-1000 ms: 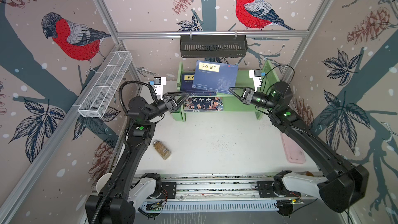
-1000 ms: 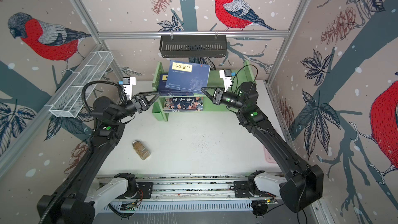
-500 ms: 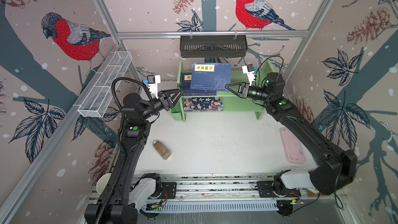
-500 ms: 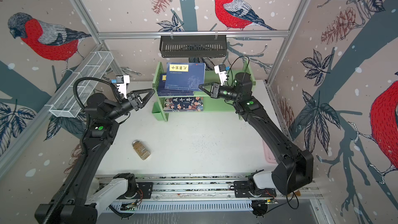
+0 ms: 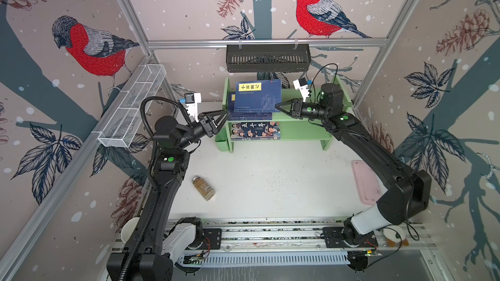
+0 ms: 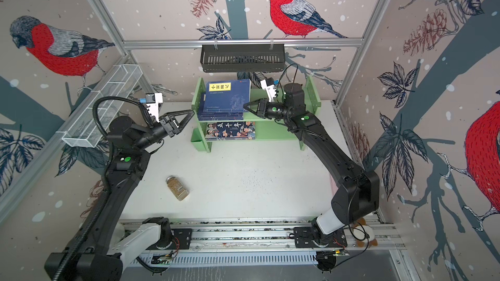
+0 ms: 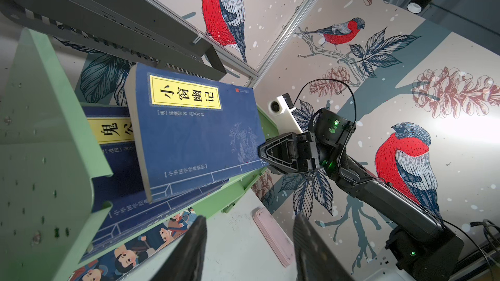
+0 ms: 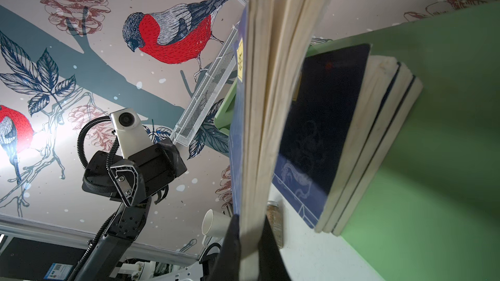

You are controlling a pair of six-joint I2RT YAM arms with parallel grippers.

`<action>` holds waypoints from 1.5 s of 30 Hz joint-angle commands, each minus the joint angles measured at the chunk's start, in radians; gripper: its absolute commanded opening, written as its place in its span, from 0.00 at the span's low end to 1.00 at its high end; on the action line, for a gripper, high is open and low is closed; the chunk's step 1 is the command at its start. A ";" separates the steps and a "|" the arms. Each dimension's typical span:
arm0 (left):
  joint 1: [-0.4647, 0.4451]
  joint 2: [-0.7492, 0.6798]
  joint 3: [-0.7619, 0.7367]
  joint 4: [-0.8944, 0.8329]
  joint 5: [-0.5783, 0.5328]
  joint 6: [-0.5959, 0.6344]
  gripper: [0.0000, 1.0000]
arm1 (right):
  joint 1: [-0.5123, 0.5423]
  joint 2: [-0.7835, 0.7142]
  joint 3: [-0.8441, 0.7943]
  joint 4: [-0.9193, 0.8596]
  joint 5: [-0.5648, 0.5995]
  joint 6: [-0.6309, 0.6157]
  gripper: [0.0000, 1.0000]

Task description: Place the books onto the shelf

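My right gripper (image 5: pixel 276 105) is shut on the corner of a navy-blue book with a yellow label (image 5: pixel 257 94), seen edge-on between its fingers in the right wrist view (image 8: pixel 259 104). This book hangs tilted over a stack of navy books (image 5: pixel 249 116) on the top tier of the green shelf (image 5: pixel 303 131). The cartoon-cover book (image 5: pixel 255 131) lies on the lower tier. My left gripper (image 5: pixel 226 116) stands open and empty beside the shelf's left end, its fingers (image 7: pixel 194 239) apart over bare table.
A spice jar (image 5: pixel 203 187) lies on the table at the front left. A pink tray (image 5: pixel 365 182) sits by the right wall. A black slotted basket (image 5: pixel 267 58) hangs above the shelf, and a white wire basket (image 5: pixel 132 106) hangs on the left wall.
The right gripper has carried the navy book to the left and squared it over the stack. The left gripper has stayed open near the shelf's left end.
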 commanded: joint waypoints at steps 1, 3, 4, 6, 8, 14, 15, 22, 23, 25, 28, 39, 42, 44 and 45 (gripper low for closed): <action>0.000 0.002 0.008 0.055 -0.003 -0.012 0.53 | 0.007 0.017 0.016 0.006 0.026 0.028 0.01; 0.000 0.004 0.008 0.055 -0.004 -0.013 0.53 | 0.014 0.029 0.020 0.004 0.023 0.033 0.04; 0.002 0.004 0.008 0.056 -0.003 -0.015 0.53 | 0.016 0.036 0.027 -0.001 0.022 0.034 0.04; 0.000 0.005 0.006 0.059 -0.001 -0.015 0.53 | 0.022 0.044 0.035 -0.006 0.024 0.037 0.05; 0.000 0.006 0.005 0.062 0.000 -0.013 0.53 | 0.027 0.049 0.043 -0.009 0.029 0.039 0.06; 0.001 0.006 0.003 0.064 -0.001 -0.017 0.53 | 0.033 0.066 0.065 -0.027 0.026 0.034 0.09; 0.001 0.006 0.002 0.064 -0.001 -0.017 0.53 | 0.033 0.066 0.066 -0.031 0.026 0.033 0.09; 0.002 0.001 -0.001 0.058 -0.001 -0.007 0.54 | 0.034 0.064 0.060 -0.032 0.027 0.030 0.14; 0.001 0.001 -0.003 0.058 -0.001 -0.008 0.54 | 0.033 0.064 0.059 -0.031 0.027 0.029 0.15; 0.001 0.002 -0.003 0.056 -0.001 -0.007 0.54 | 0.033 0.066 0.059 -0.033 0.027 0.028 0.21; 0.001 0.000 -0.003 0.055 0.002 -0.005 0.54 | 0.033 0.069 0.073 -0.079 0.048 0.004 0.33; 0.001 -0.015 -0.009 0.047 0.002 0.000 0.55 | 0.034 0.049 0.110 -0.224 0.211 -0.105 0.60; 0.001 -0.020 -0.012 0.039 -0.001 0.005 0.55 | 0.034 0.041 0.115 -0.245 0.261 -0.126 0.60; 0.000 -0.021 -0.013 0.038 0.000 0.006 0.55 | 0.035 0.038 0.114 -0.249 0.280 -0.133 0.60; 0.000 -0.022 -0.015 0.038 -0.001 0.006 0.55 | 0.034 0.038 0.112 -0.247 0.286 -0.133 0.59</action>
